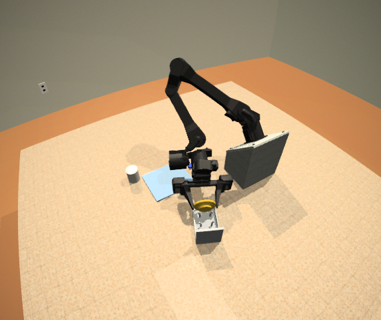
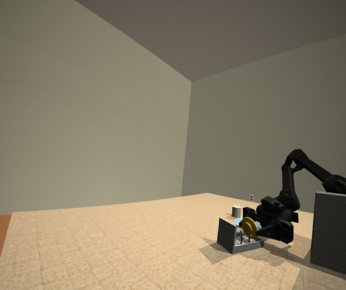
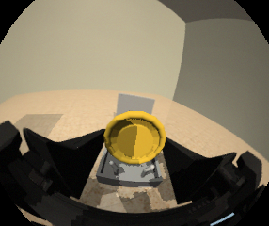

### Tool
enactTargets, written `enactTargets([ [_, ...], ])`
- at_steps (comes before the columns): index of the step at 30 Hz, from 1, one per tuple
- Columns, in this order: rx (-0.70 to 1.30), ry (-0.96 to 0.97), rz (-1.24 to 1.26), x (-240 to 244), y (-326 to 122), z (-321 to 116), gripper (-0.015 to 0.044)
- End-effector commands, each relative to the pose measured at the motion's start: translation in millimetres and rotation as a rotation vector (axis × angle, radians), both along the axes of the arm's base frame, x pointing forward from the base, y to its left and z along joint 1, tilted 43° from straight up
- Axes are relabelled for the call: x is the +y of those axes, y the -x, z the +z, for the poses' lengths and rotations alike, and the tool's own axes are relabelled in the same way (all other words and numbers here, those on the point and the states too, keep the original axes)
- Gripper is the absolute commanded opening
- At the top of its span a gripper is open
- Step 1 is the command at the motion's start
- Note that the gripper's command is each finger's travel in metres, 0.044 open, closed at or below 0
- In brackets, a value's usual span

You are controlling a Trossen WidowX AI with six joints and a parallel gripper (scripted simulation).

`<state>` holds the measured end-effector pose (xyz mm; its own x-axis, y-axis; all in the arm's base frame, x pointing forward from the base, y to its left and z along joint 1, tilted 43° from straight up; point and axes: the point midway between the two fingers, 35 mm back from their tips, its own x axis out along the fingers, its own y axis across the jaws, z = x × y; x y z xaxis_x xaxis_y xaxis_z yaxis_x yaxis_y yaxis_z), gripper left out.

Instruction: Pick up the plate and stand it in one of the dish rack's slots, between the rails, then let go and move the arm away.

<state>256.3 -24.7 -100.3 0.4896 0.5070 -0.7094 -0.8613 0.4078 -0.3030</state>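
Observation:
The yellow plate (image 1: 204, 205) (image 2: 249, 228) (image 3: 135, 137) is held by its opposite edges, close to upright with a slight tilt, over the near-arm end of the dish rack. My gripper (image 1: 204, 205) (image 2: 250, 228) (image 3: 134, 137) is shut on the plate. The grey dish rack (image 1: 208, 236) (image 2: 226, 236) (image 3: 131, 183) is a small tray with a tall wall at its far end from the arm and short rails on its floor. In the exterior view the plate's lower edge is near the rail tops; whether it touches them I cannot tell. The plate hides part of the rack in the wrist view.
A light blue flat board (image 1: 161, 184) lies left of the gripper, with a small blue thing (image 1: 190, 165) behind it. A grey cylinder with a white top (image 1: 132, 174) (image 2: 236, 211) stands farther left. A tall dark grey box (image 1: 264, 160) (image 2: 339, 234) stands beside the arm's base.

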Motion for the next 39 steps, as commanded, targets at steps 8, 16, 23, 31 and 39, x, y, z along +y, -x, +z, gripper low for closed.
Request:
enactTargets([
  [8, 0.0, 0.0, -0.001, 1, 0, 1, 0.0026],
  [16, 0.001, -0.001, 0.0, 1, 0, 0, 0.0236],
  [23, 0.001, -0.001, 0.0, 1, 0, 0, 0.04],
  [31, 0.002, -0.001, 0.001, 2, 0, 2, 0.04],
  [39, 0.012, 0.0, 0.006, 52, -14, 61, 0.04],
])
